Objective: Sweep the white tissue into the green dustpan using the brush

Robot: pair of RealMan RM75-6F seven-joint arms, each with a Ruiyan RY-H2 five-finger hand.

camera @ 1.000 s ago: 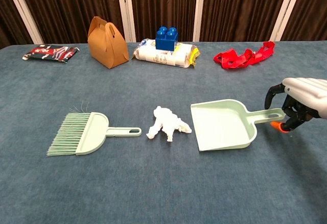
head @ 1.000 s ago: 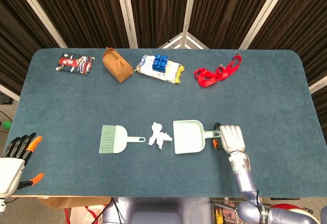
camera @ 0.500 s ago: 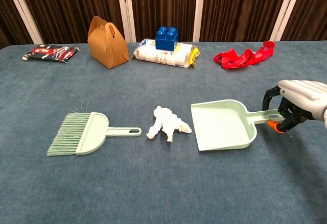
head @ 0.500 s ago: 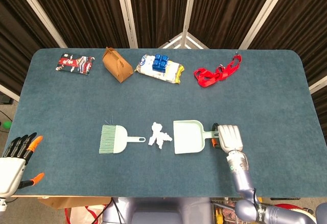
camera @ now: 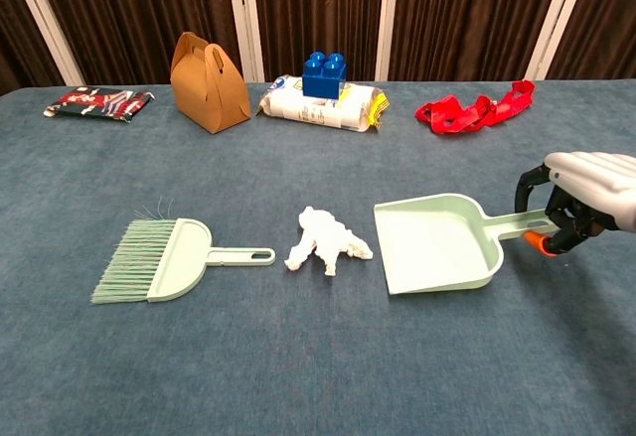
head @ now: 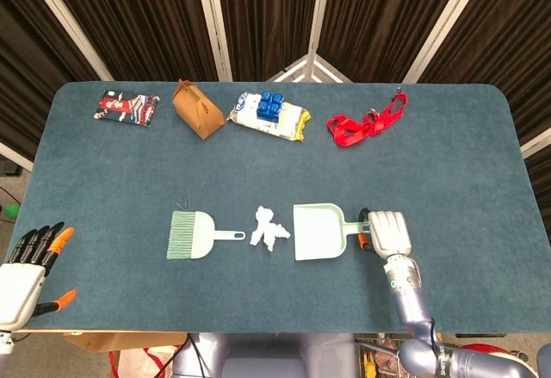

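Crumpled white tissue [camera: 326, 240] at mid-table, lying between pale green plastic brush [camera: 164, 259] on its left and pale green plastic dustpan [camera: 437, 243] on its right, all three in one left-right row on blue-grey felt table [head: 103, 180]. Small gap betw. tissue and pan mouth; tissue near but not touching brush handle tip.

Nearest the robot: left hand [head: 24, 268] at near-left table edge, well apart from brush, fingers spread, nothing in it. Right hand [camera: 576, 200] curled round far end of dustpan handle, apparently gripping it; exact contact hard to tell.

Key relation: brush lies fwd and to the right of left hand, long axis left-right, handle pointing right toward tissue, bristles pointing left. Left hand clearly the nearer one for brush. Sweep direction, by judgement: rightward along that same axis into pan mouth, which faces left.

Far side, left to right: red-black flat packet [head: 126, 106], brown paper gift box w/ handle [camera: 208, 82], white wrapped pack w/ blue toy block on top [camera: 323, 98], red strap [camera: 473, 110]. None in sweep path.
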